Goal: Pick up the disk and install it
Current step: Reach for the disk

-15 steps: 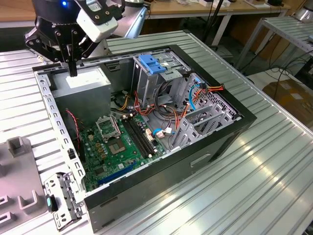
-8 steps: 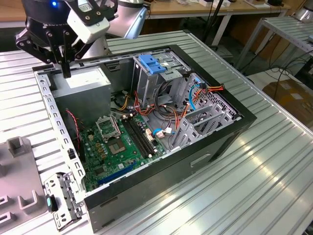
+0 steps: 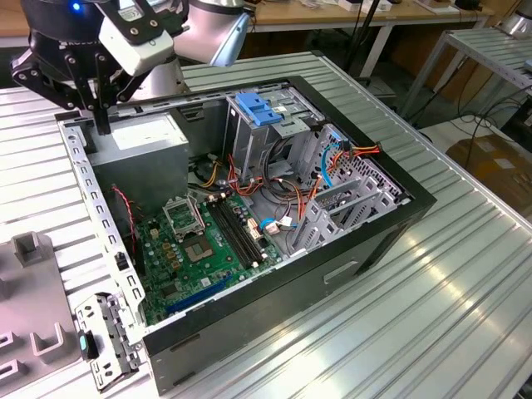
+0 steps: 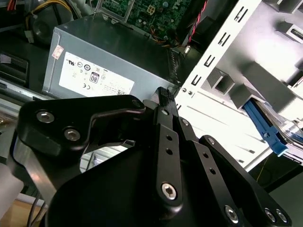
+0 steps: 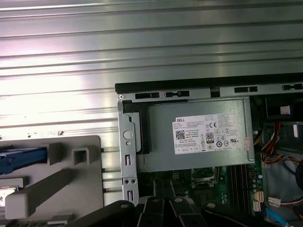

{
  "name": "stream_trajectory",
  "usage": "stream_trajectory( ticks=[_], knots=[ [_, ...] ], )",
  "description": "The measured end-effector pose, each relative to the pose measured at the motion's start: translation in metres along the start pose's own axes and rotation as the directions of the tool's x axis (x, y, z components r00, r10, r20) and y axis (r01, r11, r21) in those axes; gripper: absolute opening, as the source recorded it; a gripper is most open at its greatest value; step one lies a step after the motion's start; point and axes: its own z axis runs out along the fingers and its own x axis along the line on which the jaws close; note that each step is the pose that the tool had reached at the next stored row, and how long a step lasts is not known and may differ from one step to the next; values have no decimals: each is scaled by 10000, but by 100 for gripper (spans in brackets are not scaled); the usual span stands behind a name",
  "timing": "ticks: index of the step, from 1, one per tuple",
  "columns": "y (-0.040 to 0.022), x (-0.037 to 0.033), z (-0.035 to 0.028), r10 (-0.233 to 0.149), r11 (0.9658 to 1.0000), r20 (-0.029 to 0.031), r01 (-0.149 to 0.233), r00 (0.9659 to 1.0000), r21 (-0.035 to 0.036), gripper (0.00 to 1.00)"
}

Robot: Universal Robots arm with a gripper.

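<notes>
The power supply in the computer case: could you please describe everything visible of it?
The power supply is a grey sheet-metal box with a white printed label on its upward face. It lies flat in a corner of the open computer case, against its perforated metal frame, beside the green motherboard. Coloured wires bunch near one end.

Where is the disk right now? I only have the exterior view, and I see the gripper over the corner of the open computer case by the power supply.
Observer: In the first wrist view, the disk lies in a grey holder on the table, just outside the case; its blue frame shows.
Operator: Is the gripper holding or touching it?
Observer: No. In the second wrist view the gripper is over the power supply, and the disk lies apart from it, beyond the case's perforated metal rail.
</notes>
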Motion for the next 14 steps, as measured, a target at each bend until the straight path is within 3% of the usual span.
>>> stream_trajectory(
  ticks=[14],
  knots=[
    [-14,186,-5,0,10000,0,0,10000,-1,11]
  ],
)
